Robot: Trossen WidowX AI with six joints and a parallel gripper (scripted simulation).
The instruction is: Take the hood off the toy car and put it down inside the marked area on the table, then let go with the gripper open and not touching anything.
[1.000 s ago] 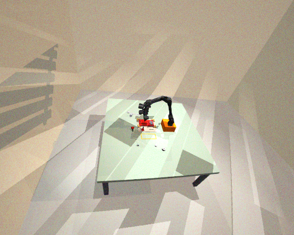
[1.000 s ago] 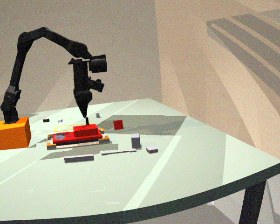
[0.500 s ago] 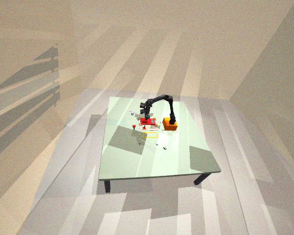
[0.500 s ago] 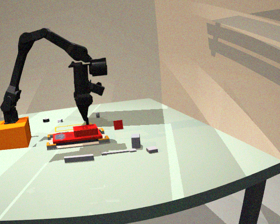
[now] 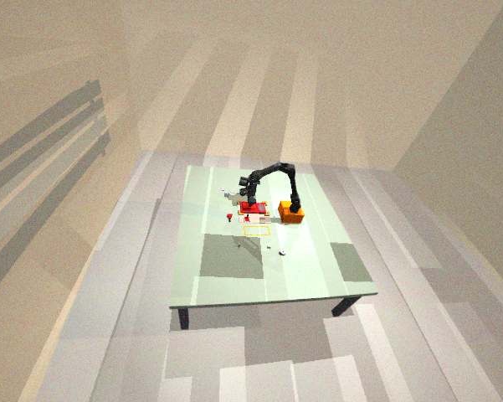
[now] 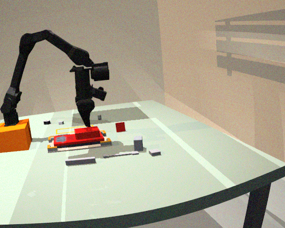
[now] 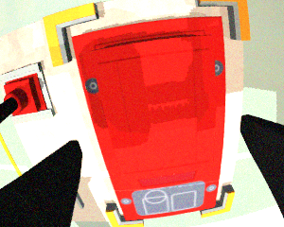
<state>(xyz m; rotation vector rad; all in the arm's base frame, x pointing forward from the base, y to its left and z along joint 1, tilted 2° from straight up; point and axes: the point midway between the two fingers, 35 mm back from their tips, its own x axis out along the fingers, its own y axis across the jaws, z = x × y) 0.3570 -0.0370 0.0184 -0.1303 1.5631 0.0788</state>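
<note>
The red hood (image 5: 248,208) (image 6: 87,133) (image 7: 151,95) was on the toy car (image 5: 261,207) (image 6: 64,140) (image 7: 168,199), between the yellow corner brackets; its exact seam against the body was hard to make out. The gripper (image 5: 252,203) (image 6: 88,126) (image 7: 163,135) was open and held nothing, its fingers above the car, one towards each long side.

The step looked like lining up for the grasp. Doing it well called for centring the fingers across the hood's width, lowering them evenly past its sides and closing squarely, then lifting straight up before travelling. Room was needed for the red knob (image 5: 246,218) (image 7: 26,96) beside the car.

The car's long axis ran out from the orange block (image 5: 291,216) (image 6: 10,139), its grey-panelled end towards that block and the raised hood at the far end. The marked area (image 5: 256,226) (image 6: 56,131) (image 7: 8,151) lay beyond the knob, its long side roughly parallel, so little turning seemed necessary.
</note>
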